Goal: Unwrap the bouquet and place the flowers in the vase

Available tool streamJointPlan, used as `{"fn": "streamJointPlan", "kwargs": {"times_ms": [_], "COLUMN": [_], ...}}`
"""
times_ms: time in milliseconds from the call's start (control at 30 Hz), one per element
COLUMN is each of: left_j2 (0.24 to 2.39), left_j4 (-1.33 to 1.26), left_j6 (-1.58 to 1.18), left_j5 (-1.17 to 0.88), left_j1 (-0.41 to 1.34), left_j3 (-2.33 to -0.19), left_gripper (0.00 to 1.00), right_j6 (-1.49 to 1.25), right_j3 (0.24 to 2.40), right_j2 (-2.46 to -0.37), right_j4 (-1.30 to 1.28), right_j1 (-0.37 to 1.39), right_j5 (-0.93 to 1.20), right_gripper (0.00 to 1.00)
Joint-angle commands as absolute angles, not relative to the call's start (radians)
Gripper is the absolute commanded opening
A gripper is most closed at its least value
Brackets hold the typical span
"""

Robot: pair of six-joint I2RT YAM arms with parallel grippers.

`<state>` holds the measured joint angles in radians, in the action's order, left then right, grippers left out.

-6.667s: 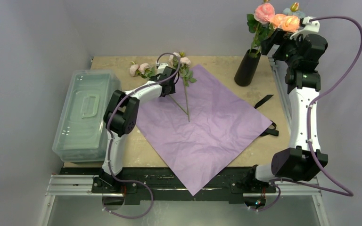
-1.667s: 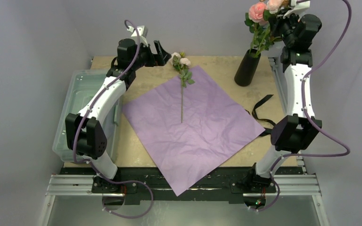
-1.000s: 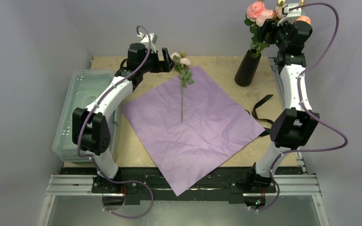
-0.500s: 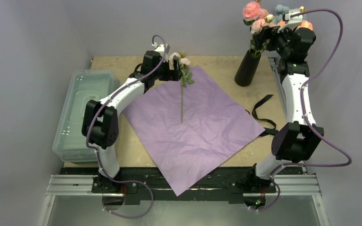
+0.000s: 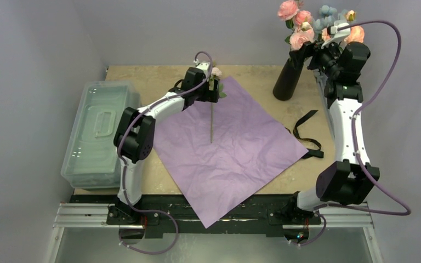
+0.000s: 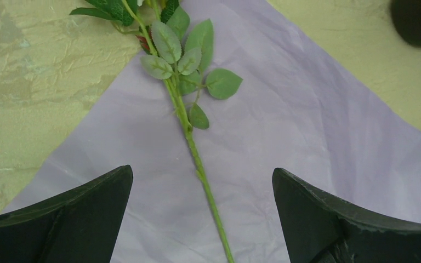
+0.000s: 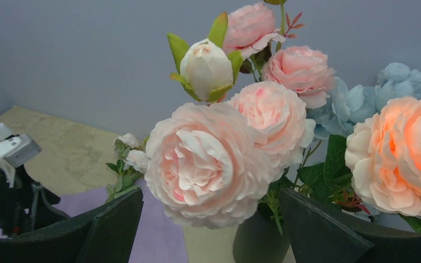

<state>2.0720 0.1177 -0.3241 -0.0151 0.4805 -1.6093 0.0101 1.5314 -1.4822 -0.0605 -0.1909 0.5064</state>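
Beige tabletop (image 5: 153, 74), lilac paper (image 5: 241, 142) spread flat, grey walls (image 5: 197, 27), left gripper (image 6: 202, 171) and right gripper (image 7: 211, 192) jaws spread wide

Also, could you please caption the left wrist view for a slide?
Open left end effector poised over a leafy flower stem on lilac paper.

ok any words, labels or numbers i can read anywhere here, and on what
No text is readable in any view.
black ribbon: too small to make out any lettering.
clear lidded bin: no label shows.
black vase and lilac paper: plain, no print.
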Motion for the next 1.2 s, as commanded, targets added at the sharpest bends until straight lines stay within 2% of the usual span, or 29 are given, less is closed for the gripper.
{"fn": "streamJointPlan", "kwargs": {"times_ms": [0,100,300,633,833,967,1167], "left_j2": [2.138,2.183,2.246,2.356,2.405,2.415,2.393], "left_j4": [0.08,0.075,0.043,0.057,0.096,0.126,0.163], "left_j6": [-0.249,-0.234,-0.223,-0.191,-0.167,-0.166,-0.194], "left_j5": [0.052,0.077,0.111,0.177,0.211,0.237,0.253], "left_j1": [0.478,0.48,0.491,0.509,0.516,0.518,0.518], "left_j3": [-1.694,-1.73,-1.78,-1.846,-1.892,-1.916,-1.939], "left_gripper": [1.0,0.94,0.75,0.63,0.48,0.34,0.04], "right_j6": [0.007,0.007,0.022,0.032,0.032,0.035,0.023], "right_j3": [1.515,1.503,1.478,1.474,1.487,1.49,1.502], "right_j2": [-1.391,-1.359,-1.319,-1.31,-1.313,-1.315,-1.318], "right_j4": [-0.069,-0.087,-0.126,-0.15,-0.154,-0.153,-0.146], "right_j1": [-0.192,-0.191,-0.191,-0.192,-0.191,-0.191,-0.192], "right_j5": [0.553,0.558,0.547,0.535,0.543,0.537,0.544], "right_gripper": [0.98,0.98,0.98,0.98,0.98,0.98,0.98]}}
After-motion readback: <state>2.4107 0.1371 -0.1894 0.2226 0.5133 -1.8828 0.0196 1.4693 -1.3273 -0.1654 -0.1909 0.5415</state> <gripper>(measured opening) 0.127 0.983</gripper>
